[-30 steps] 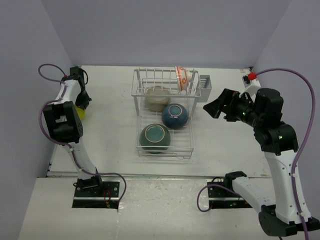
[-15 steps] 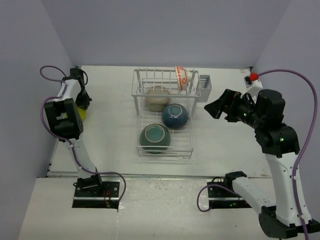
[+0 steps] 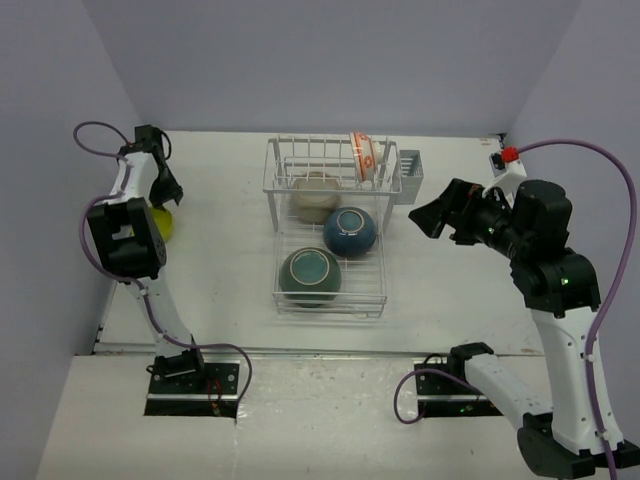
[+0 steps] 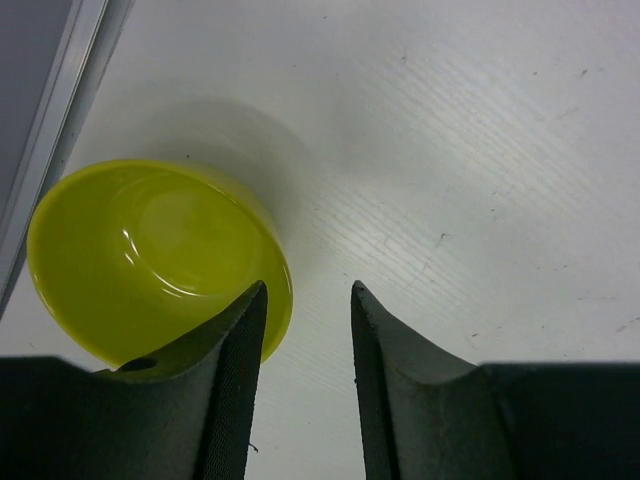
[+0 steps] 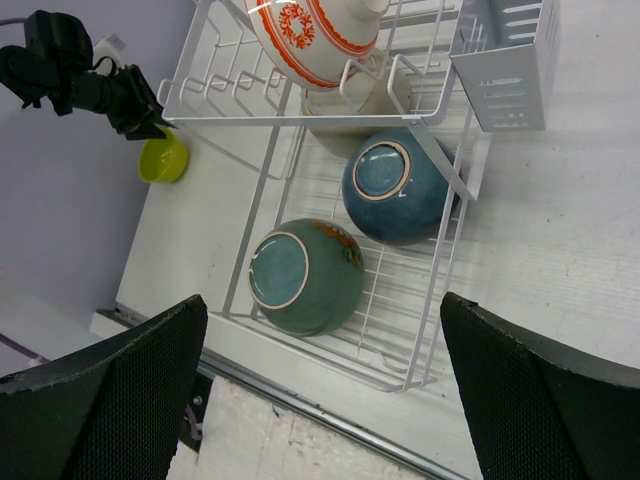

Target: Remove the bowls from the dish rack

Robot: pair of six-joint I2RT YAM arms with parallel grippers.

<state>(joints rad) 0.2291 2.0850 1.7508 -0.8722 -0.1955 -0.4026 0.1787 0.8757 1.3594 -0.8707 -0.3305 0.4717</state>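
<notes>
1. Yellow-green bowl point(image 4: 150, 255): out of the rack, upright on the table point(image 4: 480, 150), close to its left edge.
2. Dish rack point(image 3: 365, 285): mid-table, four bowls in it.
   - White bowl with orange-red pattern point(image 5: 310, 35): on edge in the raised slotted shelf.
   - Beige bowl point(image 3: 315, 196): on the base, partly under that shelf.
   - Dark blue bowl point(image 5: 398, 185): on the base grid, foot ring towards the cameras.
   - Teal-green bowl point(image 5: 305, 277): on the base grid nearest the arms, foot ring towards the cameras.
3. Grey caddy point(image 5: 505, 65): hung on the rack's right side at shelf level.
4. Left gripper point(image 4: 307, 290): fingers parted by a narrow gap, the yellow-green bowl's rim and bare table showing between them. One finger overlaps the yellow-green bowl's rim in the wrist view; contact cannot be told. Nothing held.
5. Right gripper point(image 3: 432, 210): fingers spread wide, nothing held, in the air to the right of the rack near the caddy, aimed towards the rack.
</notes>
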